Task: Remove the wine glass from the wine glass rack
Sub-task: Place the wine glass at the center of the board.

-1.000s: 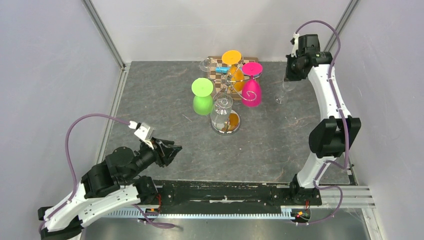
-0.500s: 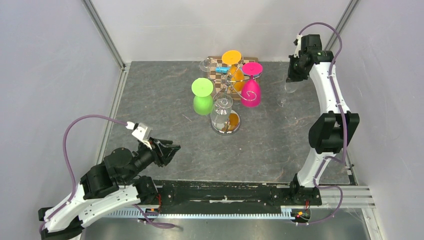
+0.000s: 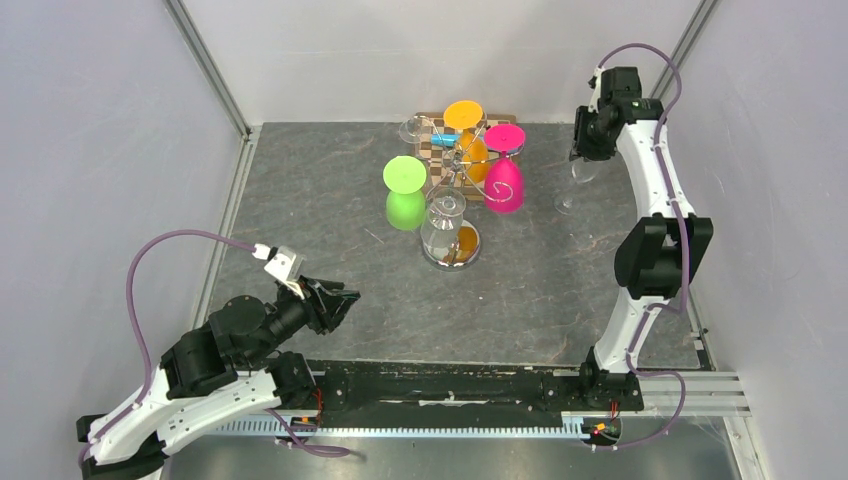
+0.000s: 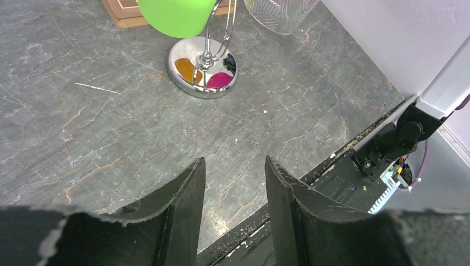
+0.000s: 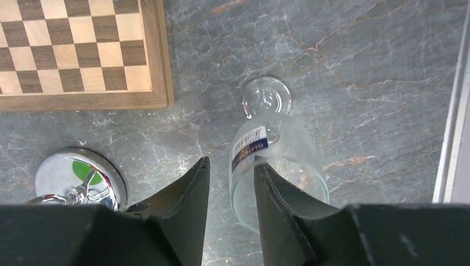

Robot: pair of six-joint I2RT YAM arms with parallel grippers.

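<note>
A clear wine glass with a blue-and-white label stands upright on the grey table, right of the wine glass rack. My right gripper hovers right above it, open. One side of the bowl's rim lies between the fingers; the right finger is at the rim and the left one is apart from it. The chrome rack holds green, pink, orange and clear glasses. My left gripper is open and empty near the front left.
A wooden chessboard lies behind the rack, its corner close to the standing glass. The rack's round mirror base is left of my right gripper. The right wall and its metal rail are close by. The black base rail runs along the front edge.
My right gripper's jaws have gone from shut on the clear glass's rim to open, and the arm shifted slightly toward the back. The left arm has not moved.
</note>
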